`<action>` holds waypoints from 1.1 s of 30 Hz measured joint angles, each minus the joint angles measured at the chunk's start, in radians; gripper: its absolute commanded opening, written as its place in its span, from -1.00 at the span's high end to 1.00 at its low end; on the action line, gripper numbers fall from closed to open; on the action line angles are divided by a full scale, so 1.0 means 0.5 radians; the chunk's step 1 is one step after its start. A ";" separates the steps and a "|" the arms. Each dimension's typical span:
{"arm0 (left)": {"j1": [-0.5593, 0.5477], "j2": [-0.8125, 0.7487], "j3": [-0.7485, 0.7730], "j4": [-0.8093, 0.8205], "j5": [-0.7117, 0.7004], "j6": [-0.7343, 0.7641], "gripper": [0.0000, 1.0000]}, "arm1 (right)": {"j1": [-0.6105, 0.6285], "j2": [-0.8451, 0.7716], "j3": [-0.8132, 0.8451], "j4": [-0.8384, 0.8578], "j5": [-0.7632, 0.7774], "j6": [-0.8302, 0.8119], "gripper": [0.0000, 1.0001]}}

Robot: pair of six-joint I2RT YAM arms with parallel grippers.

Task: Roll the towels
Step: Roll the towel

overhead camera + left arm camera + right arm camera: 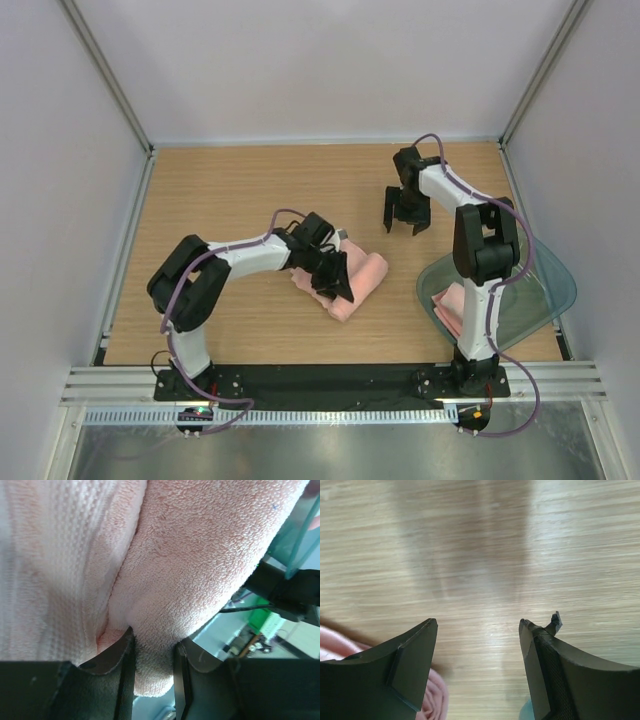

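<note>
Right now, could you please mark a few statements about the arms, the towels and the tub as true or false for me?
1. The left fingers are clamped on the rolled towel in the middle of the table. True.
2. The right fingers are holding a towel. False: they stand open over bare wood and hold nothing.
3. A second towel lies in the tub. True.
4. The tub stands next to the left arm's base. False: it sits at the right side of the table, beside the right arm's base.
</note>
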 measured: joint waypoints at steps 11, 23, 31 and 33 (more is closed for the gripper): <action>0.365 0.144 -0.042 0.135 0.397 -0.188 0.77 | 0.019 -0.319 -0.295 0.179 -0.117 0.024 -0.47; 0.652 0.266 -0.042 0.208 0.590 -0.297 0.81 | 0.081 -0.749 -1.022 0.967 -1.091 0.289 -0.58; 0.848 0.305 -0.121 0.340 0.665 -0.401 0.81 | 0.188 -0.672 -1.046 1.196 -1.258 0.357 -0.60; 0.859 0.327 -0.123 0.363 0.697 -0.417 0.82 | 0.204 -0.632 -1.041 1.258 -1.284 0.378 -0.61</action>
